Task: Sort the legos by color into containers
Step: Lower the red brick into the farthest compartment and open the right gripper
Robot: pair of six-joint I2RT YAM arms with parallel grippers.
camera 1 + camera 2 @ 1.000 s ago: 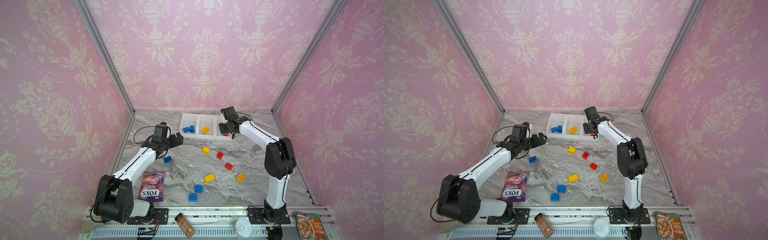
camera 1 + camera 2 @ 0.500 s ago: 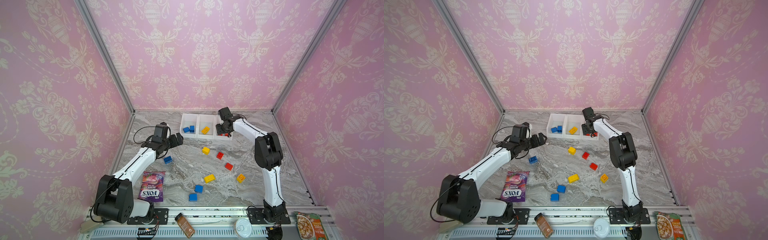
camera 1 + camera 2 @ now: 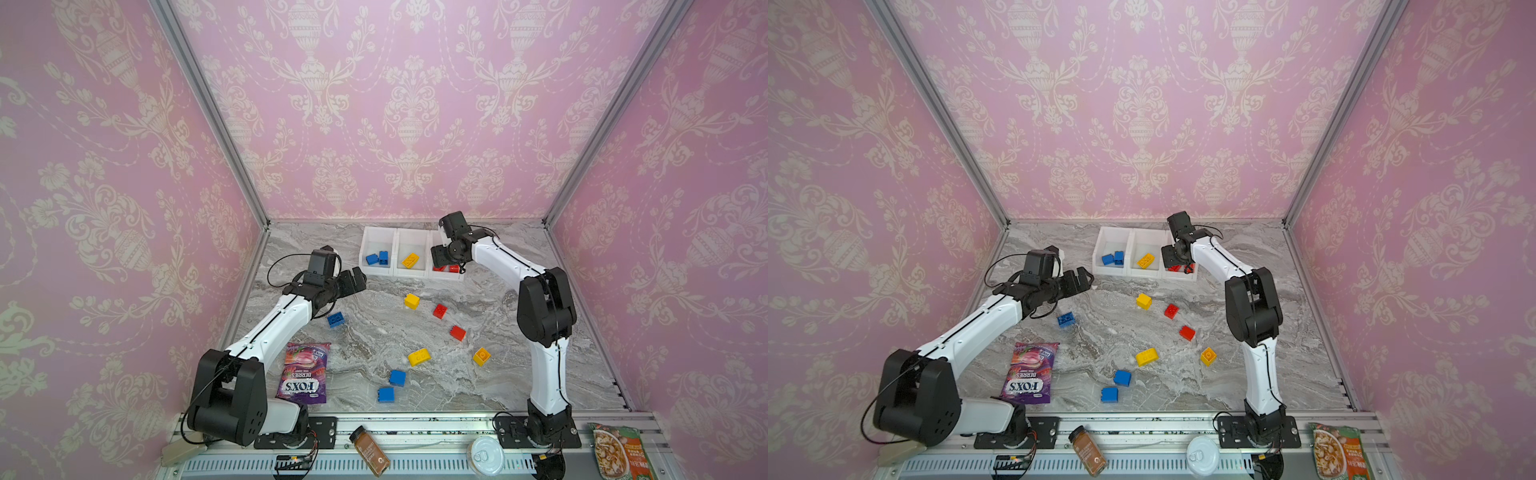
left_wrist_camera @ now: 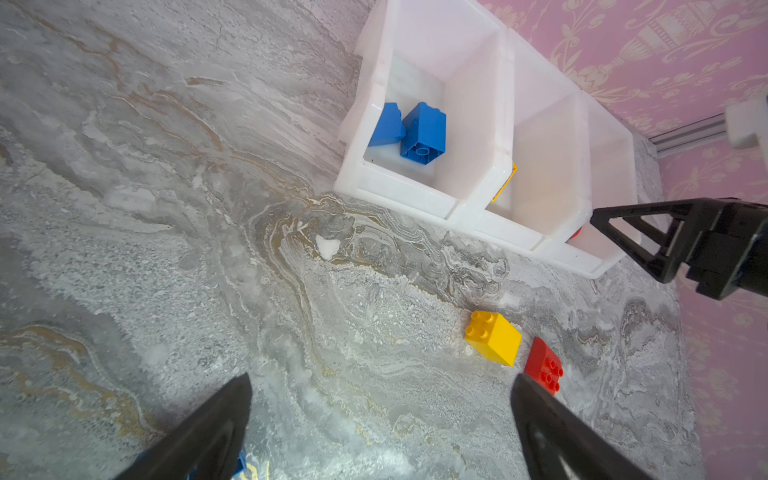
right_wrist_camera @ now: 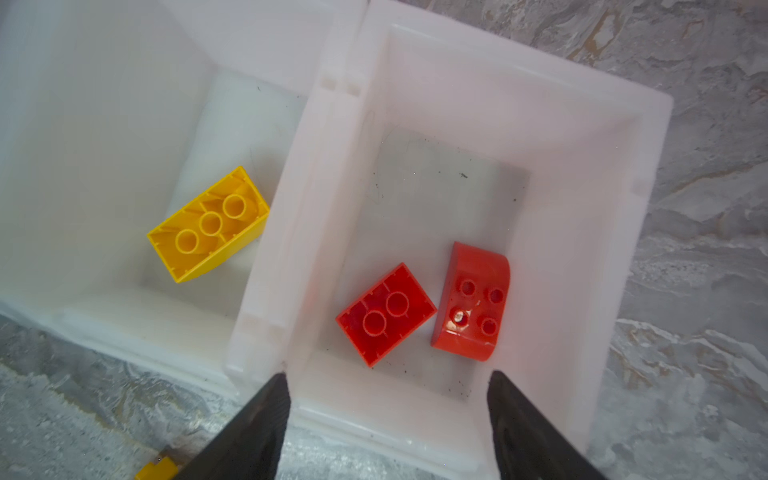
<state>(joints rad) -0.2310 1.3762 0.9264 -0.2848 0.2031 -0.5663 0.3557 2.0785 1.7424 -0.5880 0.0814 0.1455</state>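
Right gripper [image 5: 388,376] hangs with jaws spread and empty over the end bin of the white plastic containers [image 5: 582,137], where two glossy red legos [image 5: 386,313] lie, one hollow underside up, long axis skewed to the walls. Left gripper [image 4: 381,378] stands wide open, empty, near the containers' opposite end; a purple FOX'S BERRIES bag [image 3: 303,368] lies well apart from them.
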